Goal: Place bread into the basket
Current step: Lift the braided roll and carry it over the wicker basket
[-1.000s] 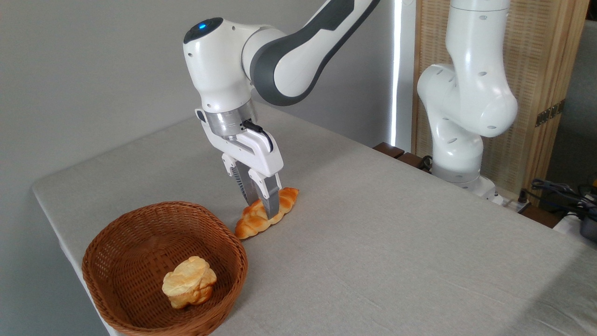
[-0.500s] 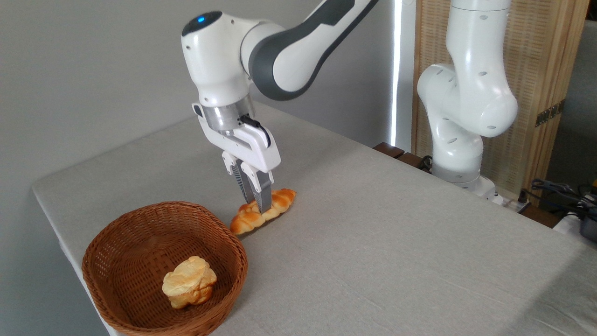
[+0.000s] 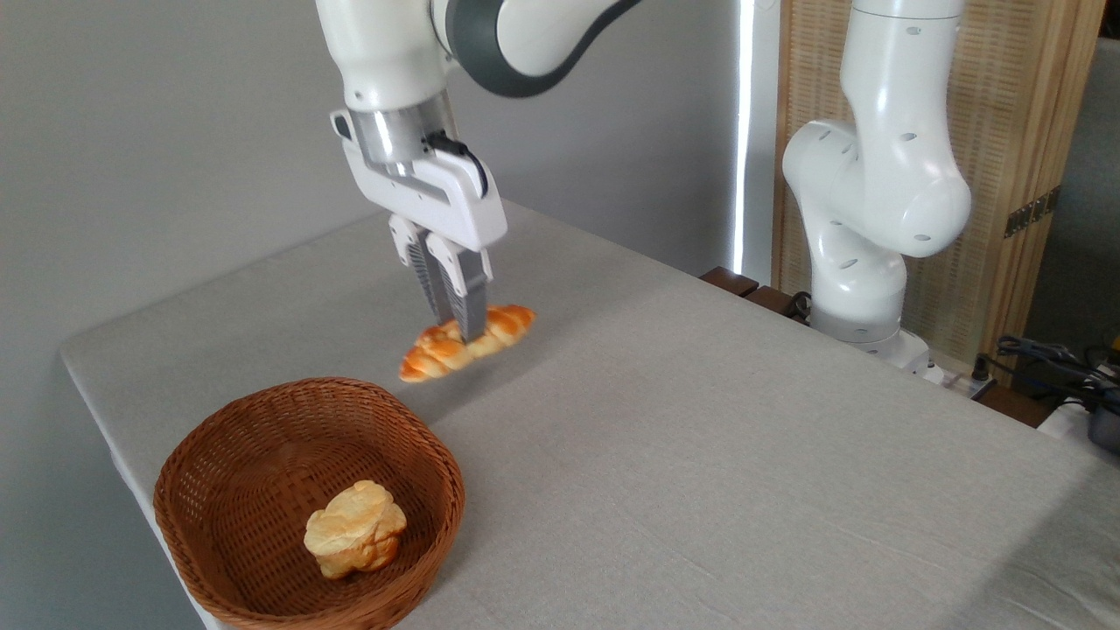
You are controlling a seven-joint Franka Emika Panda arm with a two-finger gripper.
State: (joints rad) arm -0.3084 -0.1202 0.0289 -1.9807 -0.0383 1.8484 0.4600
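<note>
At the far left of my view the grey wall [image 3: 131, 157] runs down behind the table [image 3: 744, 455], whose cloth-covered top fills most of the scene. Near the table's front left corner I see the basket [image 3: 219, 455], a reddish-brown woven bowl with a thick braided rim, sitting flat on the cloth. Inside it, toward the front right of the bowl, lies one pale, lumpy pastry [image 3: 354, 529]; nothing else is in the basket that I can make out.

Just beyond the basket's far rim and a little to the right, I have the bread [image 3: 433, 354] up in the air. It is a glossy golden-orange braided loaf, tilted so that its left end hangs lower than its right end, and a faint shadow lies on the cloth below it. It is clear of the table and outside the basket, above the cloth near the far rim.

The gripper [image 3: 461, 328] points down, and its fingers [image 3: 471, 289] are pinched close together across the middle of the loaf, gripping it. The white and grey arm [image 3: 490, 35] rises from the gripper and leaves the top of the view.

Further right, the arm's white base column [image 3: 866, 201] stands at the table's far edge, in front of a wooden screen [image 3: 1015, 131]. At the far right edge some dark cables [image 3: 1050, 359] lie beside the table.
</note>
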